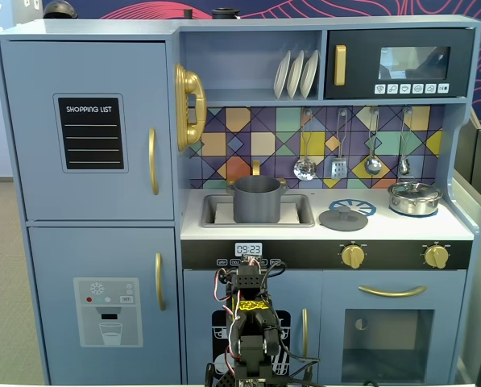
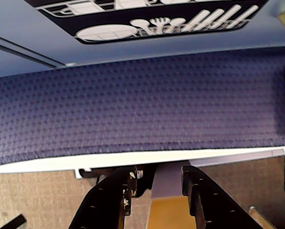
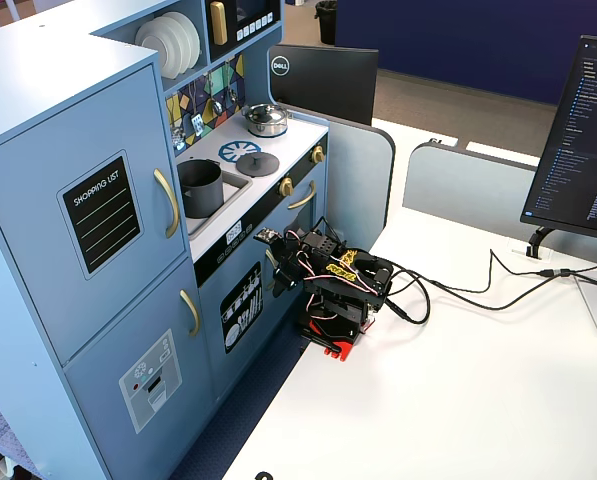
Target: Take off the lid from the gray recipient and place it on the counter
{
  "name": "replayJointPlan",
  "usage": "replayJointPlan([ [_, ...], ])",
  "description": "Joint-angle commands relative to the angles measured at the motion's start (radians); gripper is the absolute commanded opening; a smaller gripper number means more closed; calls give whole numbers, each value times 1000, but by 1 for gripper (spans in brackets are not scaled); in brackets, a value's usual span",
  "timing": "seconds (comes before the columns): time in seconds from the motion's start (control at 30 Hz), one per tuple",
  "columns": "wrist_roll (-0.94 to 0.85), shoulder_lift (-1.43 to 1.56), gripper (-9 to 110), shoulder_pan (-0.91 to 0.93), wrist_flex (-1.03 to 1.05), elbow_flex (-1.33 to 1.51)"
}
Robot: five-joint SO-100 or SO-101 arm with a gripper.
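Observation:
The gray recipient (image 1: 257,200) stands uncovered in the recessed sink, also seen in the other fixed view (image 3: 200,186). The dark gray lid (image 1: 343,218) lies flat on the white counter (image 1: 401,228), beside the printed blue burner; it also shows in the other fixed view (image 3: 258,163). My arm (image 1: 250,316) is folded low on the table in front of the toy kitchen, far below the counter. In the wrist view my gripper (image 2: 159,172) is open and empty, pointing at the purple carpet strip between the table edge and the kitchen.
A shiny steel pot with lid (image 1: 415,197) stands at the counter's right end. Utensils (image 1: 353,153) hang above the counter. The white table (image 3: 458,380) carries cables, and a monitor (image 3: 583,140) stands at its right.

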Motion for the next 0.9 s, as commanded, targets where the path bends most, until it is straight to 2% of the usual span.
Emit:
replayJointPlan([
  [0.0, 6, -3, 3, 18, 179, 0],
  [0.87, -5, -2, 4, 38, 181, 0],
])
